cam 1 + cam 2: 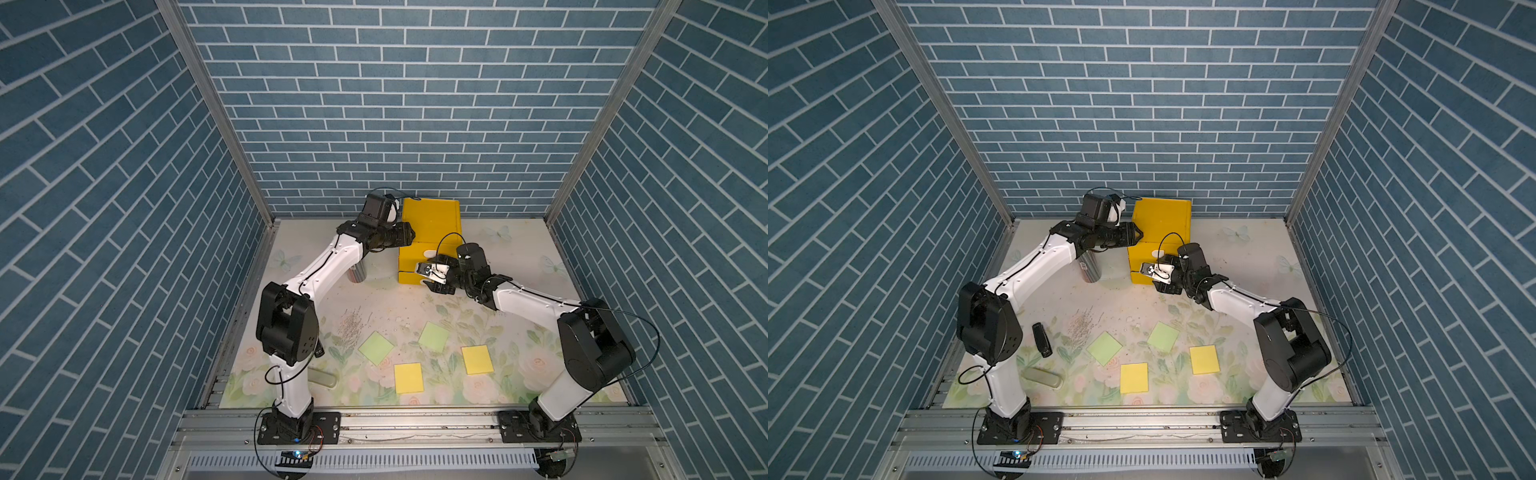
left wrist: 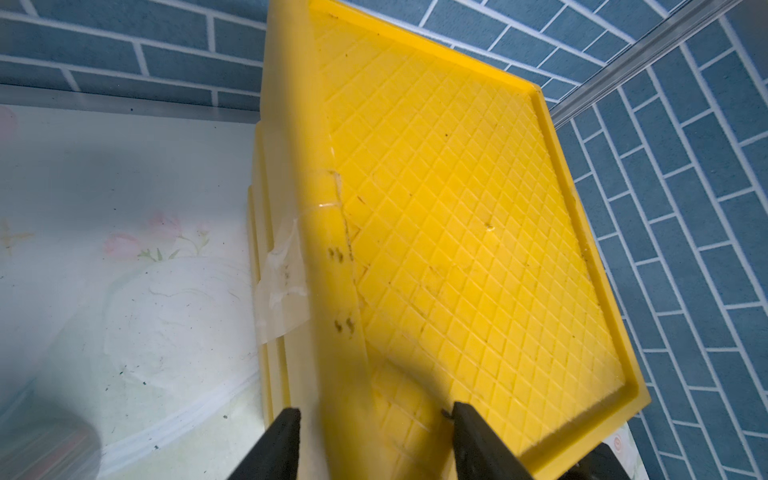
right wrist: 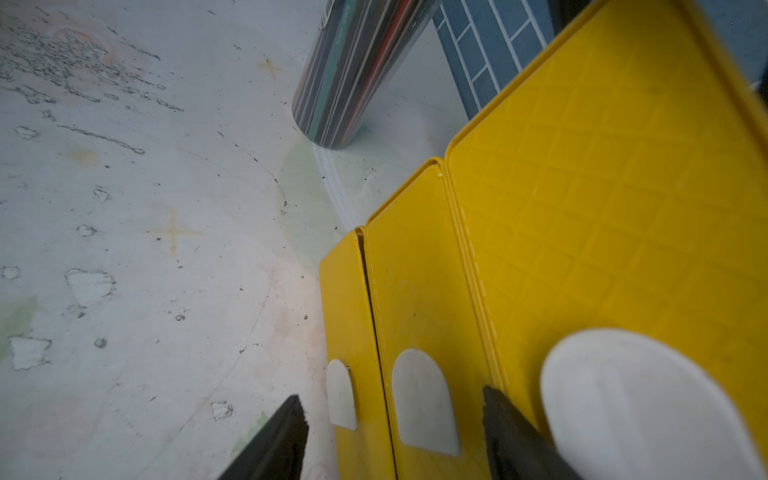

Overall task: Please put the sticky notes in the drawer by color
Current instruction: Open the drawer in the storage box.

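Observation:
The drawer (image 1: 430, 224) (image 1: 1160, 222) is a yellow cabinet at the back of the mat. My left gripper (image 1: 410, 237) (image 1: 1139, 237) (image 2: 374, 409) is part open around the rim (image 2: 324, 291) of its top left edge. My right gripper (image 1: 423, 281) (image 1: 1152, 282) (image 3: 392, 395) is open at the cabinet's front, its fingers either side of the middle white handle (image 3: 424, 399) and the lower one (image 3: 340, 395). Of the sticky notes, two green ones (image 1: 376, 346) (image 1: 433, 336) and two yellow ones (image 1: 408, 377) (image 1: 477, 359) lie flat near the front.
A clear cylinder (image 1: 359, 274) (image 3: 353, 75) with striped contents stands just left of the cabinet, under my left arm. A black oblong object (image 1: 1042, 338) and a silvery flat case (image 1: 1044, 377) lie at front left. Brick-patterned walls enclose three sides.

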Controlling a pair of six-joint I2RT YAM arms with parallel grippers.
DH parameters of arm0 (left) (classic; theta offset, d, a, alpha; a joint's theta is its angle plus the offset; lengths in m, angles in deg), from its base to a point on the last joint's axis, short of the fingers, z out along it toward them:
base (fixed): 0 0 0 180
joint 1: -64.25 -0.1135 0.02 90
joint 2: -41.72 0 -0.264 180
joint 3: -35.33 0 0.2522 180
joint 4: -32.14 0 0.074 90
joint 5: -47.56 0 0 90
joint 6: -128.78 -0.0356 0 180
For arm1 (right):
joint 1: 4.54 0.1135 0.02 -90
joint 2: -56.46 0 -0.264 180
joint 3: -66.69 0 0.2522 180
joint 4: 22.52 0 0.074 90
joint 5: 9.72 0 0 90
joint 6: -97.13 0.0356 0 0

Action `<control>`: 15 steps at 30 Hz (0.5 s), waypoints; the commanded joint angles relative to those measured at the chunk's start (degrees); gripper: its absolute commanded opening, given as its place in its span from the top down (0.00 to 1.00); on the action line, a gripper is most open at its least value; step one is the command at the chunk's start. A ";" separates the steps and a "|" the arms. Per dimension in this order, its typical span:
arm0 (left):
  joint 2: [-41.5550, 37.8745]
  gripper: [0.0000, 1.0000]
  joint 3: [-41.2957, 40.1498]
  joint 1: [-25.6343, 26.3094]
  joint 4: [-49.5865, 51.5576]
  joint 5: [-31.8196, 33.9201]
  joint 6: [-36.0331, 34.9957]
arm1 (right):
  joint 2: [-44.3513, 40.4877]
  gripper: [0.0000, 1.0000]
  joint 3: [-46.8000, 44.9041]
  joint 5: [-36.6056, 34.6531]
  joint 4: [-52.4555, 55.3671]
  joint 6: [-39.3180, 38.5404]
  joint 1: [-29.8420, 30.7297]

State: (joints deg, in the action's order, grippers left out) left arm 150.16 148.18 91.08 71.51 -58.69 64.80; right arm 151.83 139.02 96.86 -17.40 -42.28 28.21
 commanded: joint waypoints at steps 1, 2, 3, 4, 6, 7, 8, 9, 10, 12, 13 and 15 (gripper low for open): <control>1.22 0.39 0.66 0.29 2.60 -0.09 -1.04 | 2.76 0.30 3.10 -0.40 5.00 -1.17 -0.56; 1.22 0.39 0.91 0.24 2.77 -0.02 -1.06 | 3.23 0.30 2.97 -0.44 5.47 -1.22 -0.59; 1.31 0.39 1.08 0.26 2.87 0.08 -1.12 | 3.62 0.31 2.72 -0.67 5.57 -1.39 -0.58; 1.25 0.39 1.07 0.24 2.95 0.08 -1.15 | 3.86 0.31 2.37 -0.44 5.57 -1.33 -0.54; 1.33 0.39 1.21 0.29 3.12 0.00 -1.14 | 4.37 0.32 1.90 0.78 6.07 -1.09 -0.58; 1.34 0.39 1.23 0.25 3.13 -0.01 -1.07 | 4.55 0.33 2.11 1.64 6.94 -0.97 -0.57; 1.48 0.39 1.33 0.28 3.30 -0.09 -1.19 | 4.73 0.36 2.64 2.77 8.44 -0.83 -0.50; 1.64 0.39 1.45 0.31 3.48 -0.10 -1.23 | 4.73 0.41 3.25 3.97 10.58 -0.61 -0.50; 1.75 0.39 1.46 0.24 3.57 -0.06 -1.28 | 4.61 0.44 4.11 5.19 13.08 -0.60 -0.41; 1.86 0.39 1.29 0.31 3.57 0.04 -1.22 | 3.65 0.47 4.14 6.62 16.37 0.10 -0.20; 1.65 0.39 1.00 0.31 3.38 -0.07 -1.15 | 2.98 0.46 3.32 6.70 16.95 0.62 0.05; 1.20 0.39 0.07 0.25 2.79 -0.06 -0.97 | 1.42 0.46 1.12 6.80 17.69 1.27 1.17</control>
State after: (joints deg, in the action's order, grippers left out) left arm 150.32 148.68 91.12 72.21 -58.82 64.69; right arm 154.26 143.00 100.71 -9.40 -43.64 27.88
